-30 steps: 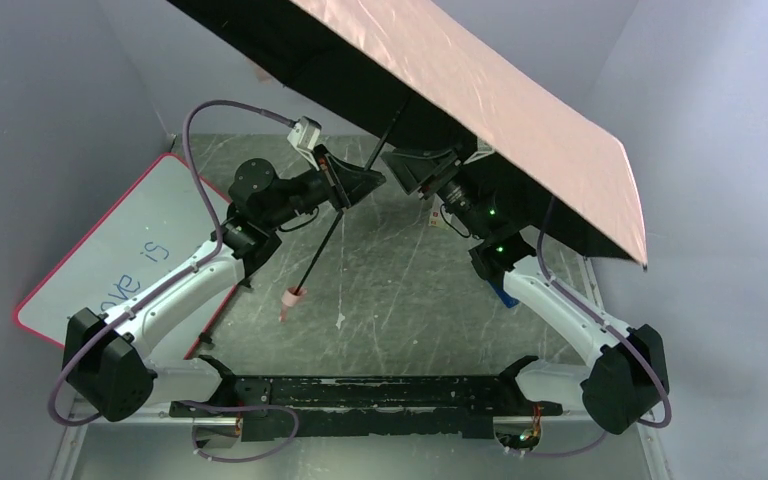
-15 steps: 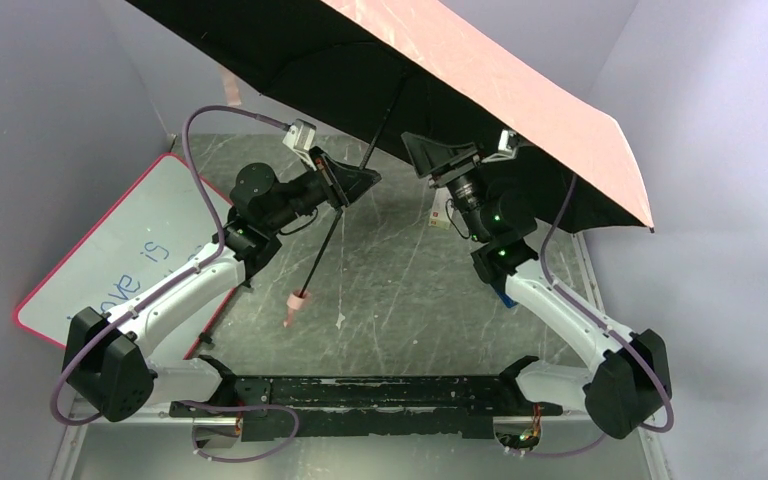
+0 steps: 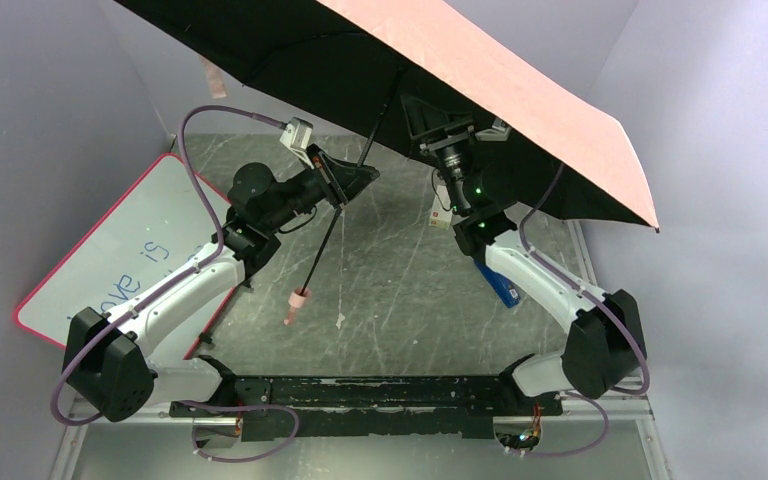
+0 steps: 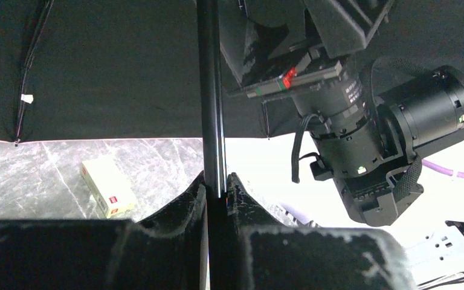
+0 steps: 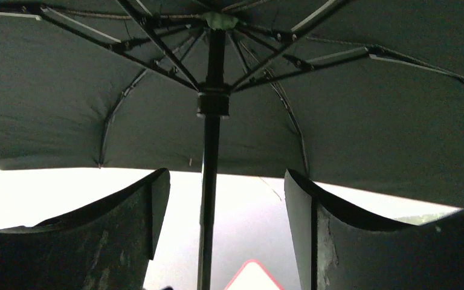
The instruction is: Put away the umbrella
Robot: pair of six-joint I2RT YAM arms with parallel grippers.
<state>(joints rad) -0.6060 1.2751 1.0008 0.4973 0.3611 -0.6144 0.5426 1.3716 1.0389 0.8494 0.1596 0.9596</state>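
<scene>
Swinging inward since the earlier frame, the right arm now reaches up beneath the umbrella, whose open canopy, pink outside and black inside, hangs tilted above the table. A pink-framed whiteboard lies at the table's left edge. The left gripper is clamped tight on the umbrella's thin black shaft, partway between the canopy and the pink handle, which points down toward the table. The right gripper gapes wide, just short of the shaft below the rib hub, gripping nothing. A small white box lies on the table beneath the canopy.
</scene>
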